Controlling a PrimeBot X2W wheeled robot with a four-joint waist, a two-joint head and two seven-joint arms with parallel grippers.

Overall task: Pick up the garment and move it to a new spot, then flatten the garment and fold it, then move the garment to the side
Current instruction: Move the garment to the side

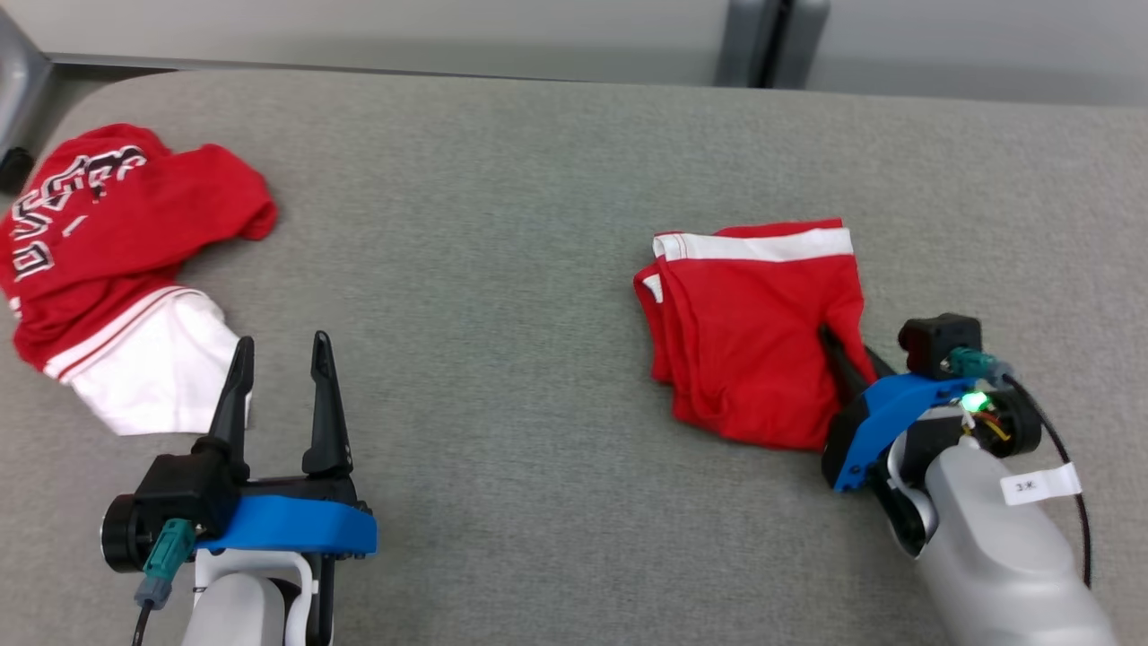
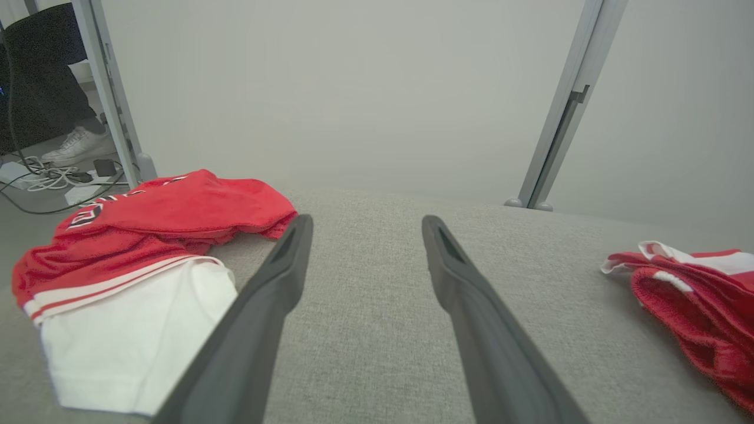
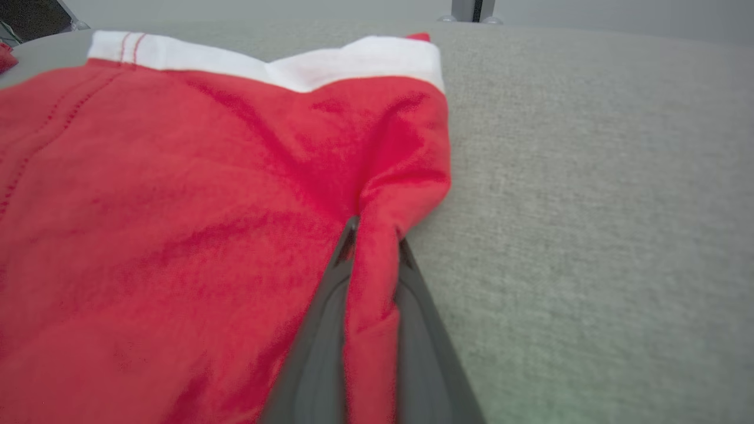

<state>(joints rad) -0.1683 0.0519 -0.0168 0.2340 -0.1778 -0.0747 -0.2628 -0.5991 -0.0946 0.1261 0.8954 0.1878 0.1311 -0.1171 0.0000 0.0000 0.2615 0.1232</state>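
folded garment (image 1: 753,350): red, white band along one edge
crumpled garment (image 1: 134,233): red, white panel, black-white lettering I can't read
table cover (image 1: 502,269): plain grey weave

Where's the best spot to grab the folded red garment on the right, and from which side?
I'd take the folded red garment at its near right edge, coming in low from the robot's right along the table. The fabric there lifts into a ridge thin enough to pinch; the right gripper is shut on it.
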